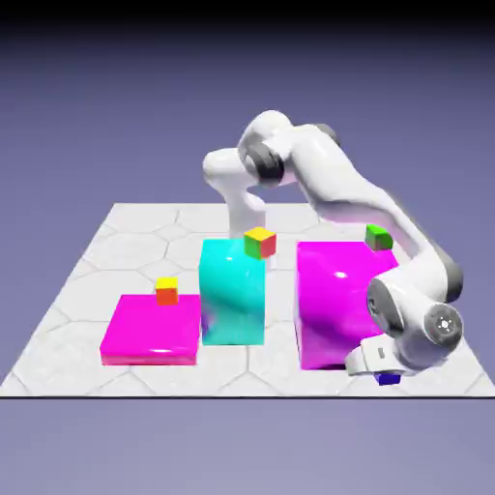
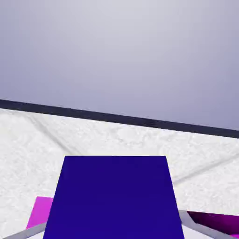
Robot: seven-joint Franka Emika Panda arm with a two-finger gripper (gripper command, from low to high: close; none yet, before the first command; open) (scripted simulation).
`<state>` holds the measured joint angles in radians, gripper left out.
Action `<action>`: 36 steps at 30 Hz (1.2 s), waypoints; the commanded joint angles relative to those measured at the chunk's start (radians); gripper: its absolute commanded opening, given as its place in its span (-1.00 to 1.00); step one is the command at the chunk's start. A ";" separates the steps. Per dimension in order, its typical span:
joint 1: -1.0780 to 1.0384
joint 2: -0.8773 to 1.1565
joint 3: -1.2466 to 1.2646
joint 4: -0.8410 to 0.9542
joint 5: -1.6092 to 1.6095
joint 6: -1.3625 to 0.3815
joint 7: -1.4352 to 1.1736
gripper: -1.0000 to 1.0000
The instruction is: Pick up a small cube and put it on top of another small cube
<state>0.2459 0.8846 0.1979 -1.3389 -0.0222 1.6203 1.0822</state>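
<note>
The small cube [image 1: 390,379], dark blue, sits low at the table's front edge on the exterior view's right, under the hand. My gripper [image 1: 387,373] is down around it and shut on it. In the hand view the small cube [image 2: 114,198] fills the lower middle, large, between my grey fingertips [image 2: 201,227], with a magenta sliver showing beside it. The other small cube [image 1: 166,290], yellow on top with orange-red sides, rests on a flat magenta slab [image 1: 145,336] at the exterior view's left, far from my gripper.
A tall cyan block [image 1: 232,300] in the middle carries a tiny yellow-green-red cube [image 1: 259,242]. A big magenta block [image 1: 334,305] just behind my hand carries a tiny green cube [image 1: 377,235]. The table's front edge [image 1: 242,394] runs close below my gripper.
</note>
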 commanded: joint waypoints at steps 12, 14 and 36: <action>-0.136 -0.354 -0.295 -0.435 -0.034 0.079 -0.178 -1.00; -0.158 -0.413 -0.344 -0.507 -0.039 0.092 -0.207 -1.00; -0.344 -0.788 -0.718 -1.181 -0.058 0.382 -0.453 -1.00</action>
<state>-0.0979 0.0968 -0.5196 -2.5194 -0.0772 2.0024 0.6283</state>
